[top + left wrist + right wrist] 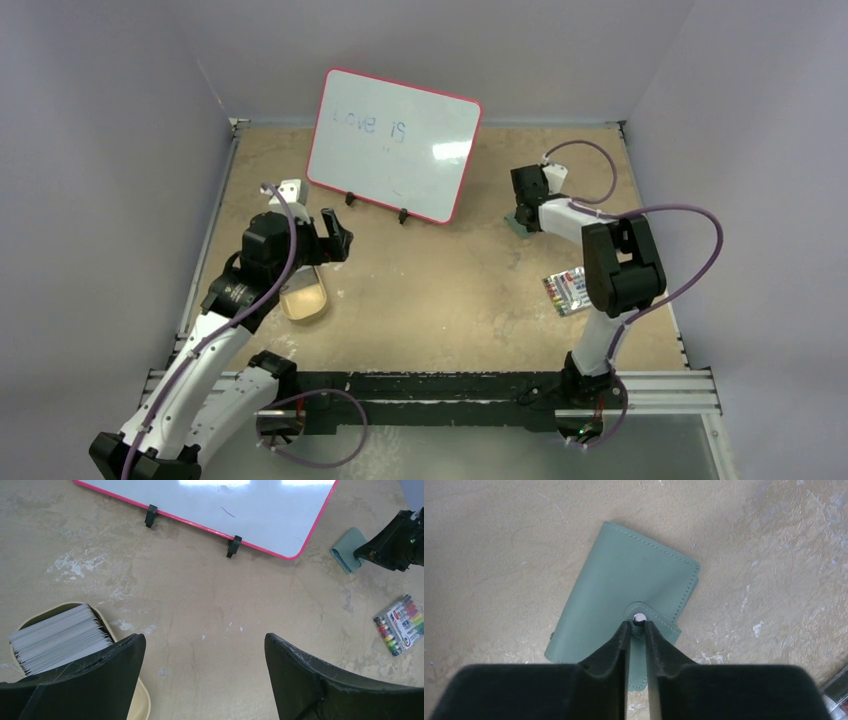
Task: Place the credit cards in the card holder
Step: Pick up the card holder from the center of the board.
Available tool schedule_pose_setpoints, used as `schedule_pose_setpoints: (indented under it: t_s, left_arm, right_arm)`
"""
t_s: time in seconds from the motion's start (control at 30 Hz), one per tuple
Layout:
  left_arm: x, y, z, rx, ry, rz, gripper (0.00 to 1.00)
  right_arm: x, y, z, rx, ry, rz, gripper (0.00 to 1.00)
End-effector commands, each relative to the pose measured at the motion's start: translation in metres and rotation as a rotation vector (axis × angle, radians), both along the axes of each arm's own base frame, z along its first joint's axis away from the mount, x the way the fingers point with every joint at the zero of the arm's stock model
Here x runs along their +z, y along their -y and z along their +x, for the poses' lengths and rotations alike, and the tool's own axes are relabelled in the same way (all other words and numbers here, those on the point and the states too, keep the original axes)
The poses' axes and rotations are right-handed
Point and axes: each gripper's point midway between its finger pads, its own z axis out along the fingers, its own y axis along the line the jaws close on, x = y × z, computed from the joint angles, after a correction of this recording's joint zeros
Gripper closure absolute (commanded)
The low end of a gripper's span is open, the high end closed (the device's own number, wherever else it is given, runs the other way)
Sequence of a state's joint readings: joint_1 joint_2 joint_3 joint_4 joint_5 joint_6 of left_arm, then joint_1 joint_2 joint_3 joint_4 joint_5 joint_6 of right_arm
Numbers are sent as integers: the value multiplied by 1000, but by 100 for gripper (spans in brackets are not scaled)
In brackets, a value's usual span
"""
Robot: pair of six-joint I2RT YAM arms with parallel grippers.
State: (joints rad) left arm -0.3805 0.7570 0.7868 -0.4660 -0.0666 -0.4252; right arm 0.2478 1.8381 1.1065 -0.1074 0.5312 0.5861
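The card holder is a sage-green wallet lying closed and flat on the table at the back right; it also shows in the left wrist view. My right gripper is down on it, fingers almost together, pinching the strap just below the round snap button. My left gripper is wide open and empty, held above the table at the left. No pale blue credit cards show. A stack of whitish cards stands in a cream tray under the left finger.
A pink-framed whiteboard stands on clips at the back middle. A clear pack of coloured markers lies at the right by the right arm. Raised rails edge the table.
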Motion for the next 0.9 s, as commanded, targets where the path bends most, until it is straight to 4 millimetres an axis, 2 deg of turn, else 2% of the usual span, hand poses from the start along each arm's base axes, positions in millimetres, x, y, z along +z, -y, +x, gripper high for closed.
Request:
schedule_pose_setpoints:
  t_s: [0.0, 0.1, 0.27, 0.37, 0.53, 0.67, 0.77, 0.87]
  left_arm:
    - [14, -10, 4, 44, 58, 17, 12]
    - [11, -14, 5, 65, 45, 25, 13]
    - [11, -15, 5, 77, 47, 20, 14]
    - [10, -17, 7, 93, 42, 21, 16]
    - [10, -8, 7, 79, 16, -32, 20]
    - [8, 12, 6, 21, -36, -117, 25]
    - [6, 37, 1, -73, -94, -205, 30]
    - [7, 61, -2, -158, -139, -306, 30]
  right_arm:
    - [-5, 4, -22, 29, -30, 1, 89]
    - [-1, 3, -30, 51, -25, 7, 100]
    - [13, -19, -44, 127, 0, 84, 100]
    - [20, -40, -53, 190, 3, 122, 100]
    - [27, -94, -84, 356, 9, 182, 100]
    - [34, -143, -112, 509, 25, 249, 100]
    - [52, -181, -129, 631, 83, 285, 100]
    - [82, -224, -141, 759, 169, 334, 100]
